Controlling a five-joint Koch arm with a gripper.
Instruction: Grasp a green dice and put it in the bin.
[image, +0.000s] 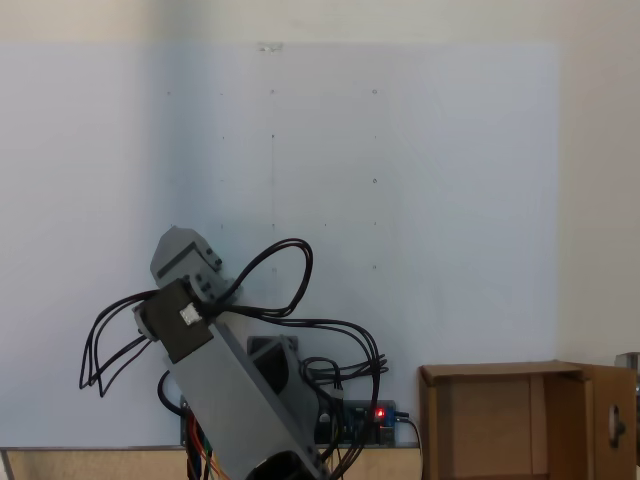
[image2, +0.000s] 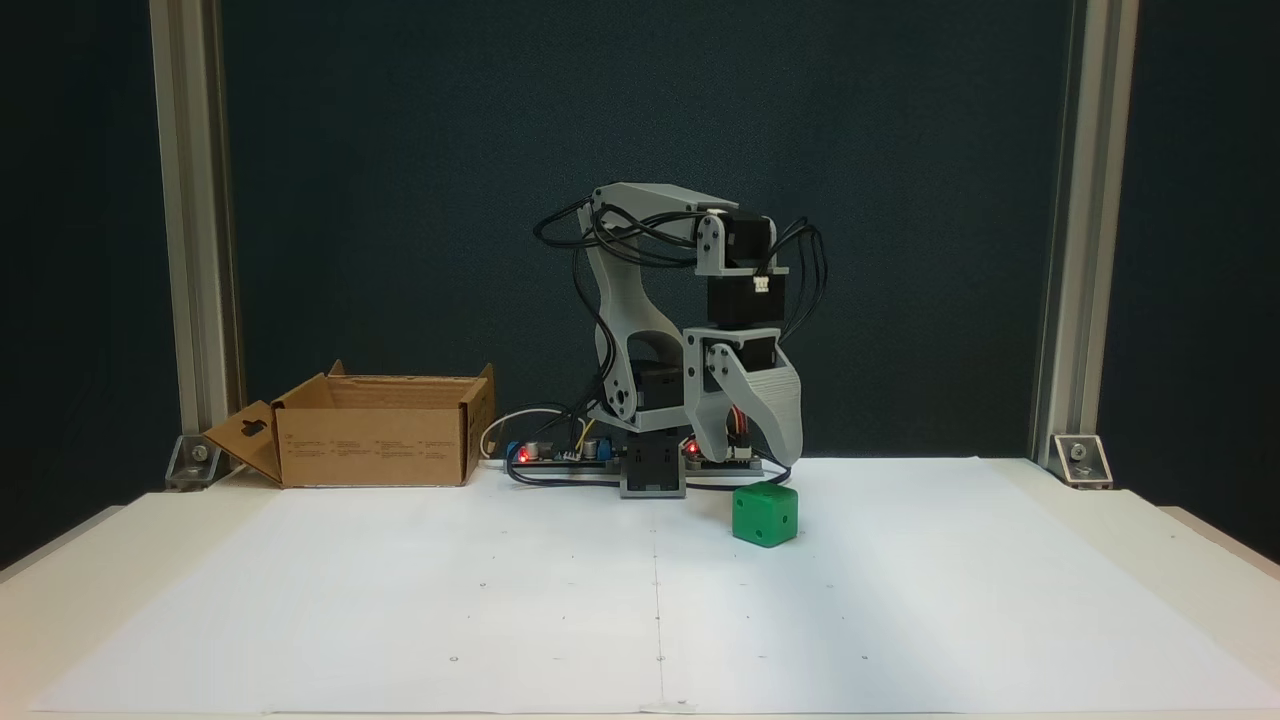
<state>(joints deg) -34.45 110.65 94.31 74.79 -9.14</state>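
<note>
Desk under white paper, dark backdrop behind. Dice on paper, 6 o'clock of gripper, apart. Gripper empty, jaws slightly parted. Bin at 9 o'clock of arm.

We see a bright green dice with dark pips on white paper. The cardboard bin is brown. Our arm is grey with black motors.
</note>
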